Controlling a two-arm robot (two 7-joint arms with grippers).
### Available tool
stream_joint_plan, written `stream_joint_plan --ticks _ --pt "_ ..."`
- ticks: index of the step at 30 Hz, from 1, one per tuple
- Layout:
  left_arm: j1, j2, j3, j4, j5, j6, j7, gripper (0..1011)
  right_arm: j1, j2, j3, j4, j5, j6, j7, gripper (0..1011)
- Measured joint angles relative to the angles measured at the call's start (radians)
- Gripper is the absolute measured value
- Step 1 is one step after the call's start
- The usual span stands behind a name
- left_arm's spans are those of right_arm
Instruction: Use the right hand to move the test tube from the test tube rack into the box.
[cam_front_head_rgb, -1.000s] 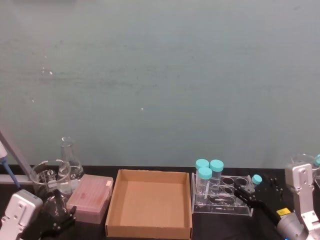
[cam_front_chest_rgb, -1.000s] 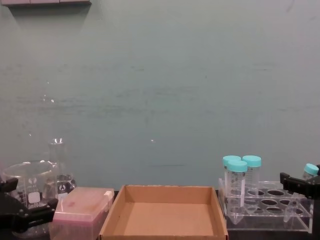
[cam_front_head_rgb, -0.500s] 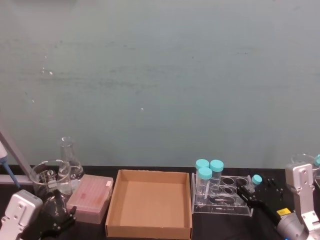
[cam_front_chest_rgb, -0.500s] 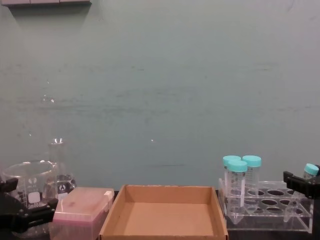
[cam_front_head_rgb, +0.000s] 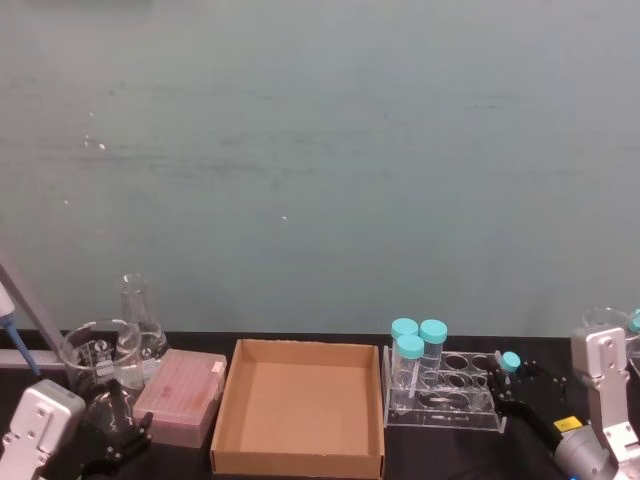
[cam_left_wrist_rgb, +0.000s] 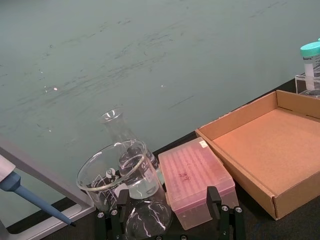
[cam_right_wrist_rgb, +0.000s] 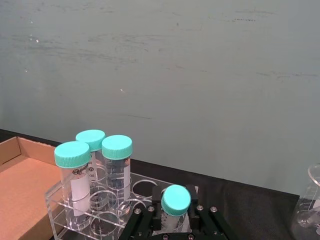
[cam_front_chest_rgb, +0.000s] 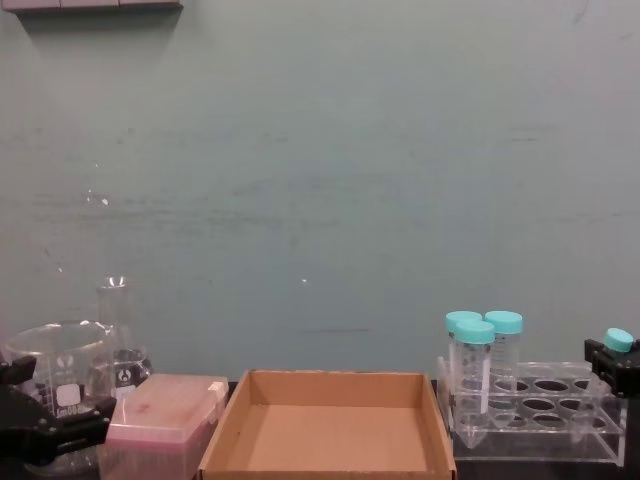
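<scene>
- We can't see the tube (cam_right_wrist_rgb: 176, 201) below its teal cap. The right gripper (cam_right_wrist_rgb: 175, 196) hides the body, so whether its tip sits in the rack (cam_front_head_rgb: 445, 400) is unclear.
- Its fingers (cam_right_wrist_rgb: 157, 196) clamp the tube on either side, just under the cap, at the rack's right end, away from the box (cam_front_head_rgb: 300, 408).
- Left gripper (cam_front_head_rgb: 115, 440) has fingers spread apart, low left, partly cut off.
</scene>
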Motion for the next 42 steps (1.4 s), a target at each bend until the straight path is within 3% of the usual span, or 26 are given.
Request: stream_joint_plan --ticks 1,6,17,27,42 --pt "0.000 0.000 0.000 0.000 0.000 0.000 0.000 1000 0.000 0.000 0.000 0.000 0.000 0.000 0.000 282" --pt "0.000 0.000 0.000 0.000 0.000 0.000 0.000 1000 0.000 0.000 0.000 0.000 0.000 0.000 0.000 224" --pt "0.000 0.000 0.000 0.000 0.000 0.000 0.000 1000 0.000 -0.006 0.007 0.000 -0.010 -0.004 0.000 218" --pt "0.000 0.000 0.000 0.000 0.000 0.000 0.000 1000 0.008 -0.020 0.045 -0.020 -0.014 -0.020 0.017 218" --pt "0.000 0.000 0.000 0.000 0.000 0.000 0.000 1000 0.001 -0.017 0.116 -0.182 0.023 0.031 0.064 218"
